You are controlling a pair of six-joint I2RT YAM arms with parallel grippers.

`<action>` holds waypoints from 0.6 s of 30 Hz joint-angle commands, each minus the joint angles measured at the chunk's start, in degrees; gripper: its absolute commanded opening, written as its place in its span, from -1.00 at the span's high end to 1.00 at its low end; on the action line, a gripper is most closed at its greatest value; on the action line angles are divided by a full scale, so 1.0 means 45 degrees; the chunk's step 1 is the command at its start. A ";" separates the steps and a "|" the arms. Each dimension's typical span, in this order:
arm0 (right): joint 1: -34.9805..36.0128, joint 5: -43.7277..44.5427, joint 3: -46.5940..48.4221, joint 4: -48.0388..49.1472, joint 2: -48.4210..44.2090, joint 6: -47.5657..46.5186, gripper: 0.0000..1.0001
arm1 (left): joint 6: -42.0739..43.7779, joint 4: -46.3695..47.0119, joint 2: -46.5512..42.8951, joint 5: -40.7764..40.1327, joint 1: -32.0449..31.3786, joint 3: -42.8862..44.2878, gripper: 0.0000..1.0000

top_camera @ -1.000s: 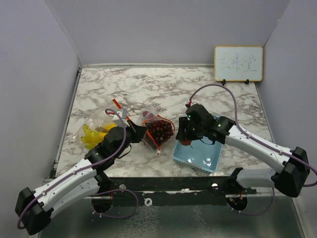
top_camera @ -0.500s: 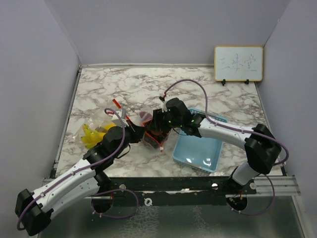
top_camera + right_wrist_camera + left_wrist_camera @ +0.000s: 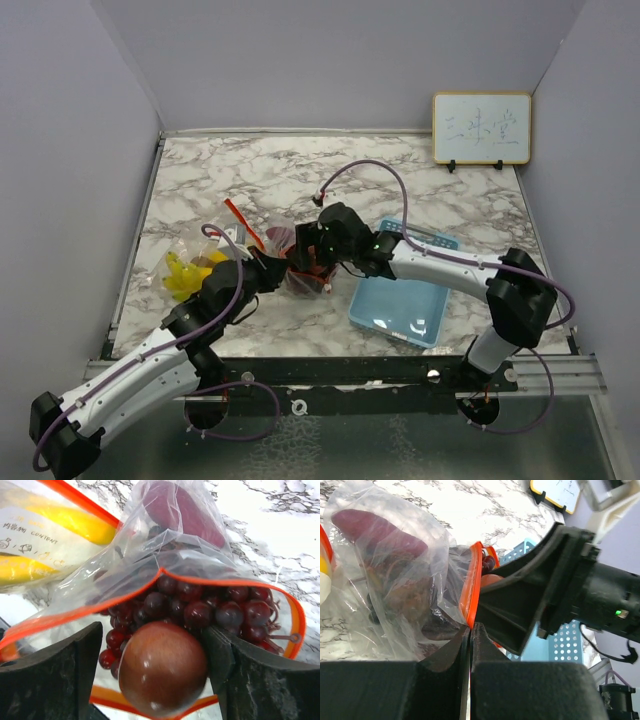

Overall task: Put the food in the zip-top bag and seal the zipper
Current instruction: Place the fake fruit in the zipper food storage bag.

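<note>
Two arms meet at a clear bag [image 3: 292, 262] lying toward the front of a marble table [image 3: 300, 170]. Behind the bag, open marble stretches to the back wall [image 3: 330, 60]. In front of the bag, the table's near edge is close.

A blue basket [image 3: 400, 305] sits just right of the bag. Bananas [image 3: 185, 275] in clear plastic lie just left of it, near the side wall [image 3: 70, 200].

The left gripper [image 3: 471, 627] is pinched tight on the bag's orange zipper rim [image 3: 472, 585], on the bag's left side.

The right gripper [image 3: 155, 632] is at the bag's mouth on the basket side. Its jaws are spread wider than the red fruit [image 3: 162, 667] between them, with a gap showing on one side.

Grapes [image 3: 220, 612] fill the bag just past the fruit. The magenta piece [image 3: 185, 515] lies deeper inside, behind the grapes.
</note>
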 commanded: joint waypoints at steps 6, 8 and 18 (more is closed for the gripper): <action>0.0081 0.0146 -0.0208 -0.1134 -0.2291 -0.0350 -0.61 | -0.0139 0.0722 0.0233 -0.0331 0.0024 -0.0194 1.00; 0.0081 0.0934 -0.0410 -0.1425 -0.2613 -0.0109 -0.59 | -0.0142 0.0658 0.0219 -0.0351 0.0016 -0.0158 1.00; -0.0777 0.2702 -0.0960 -0.2614 -0.2155 0.1333 -0.17 | -0.0032 0.0394 -0.0032 -0.0389 0.0020 -0.0052 1.00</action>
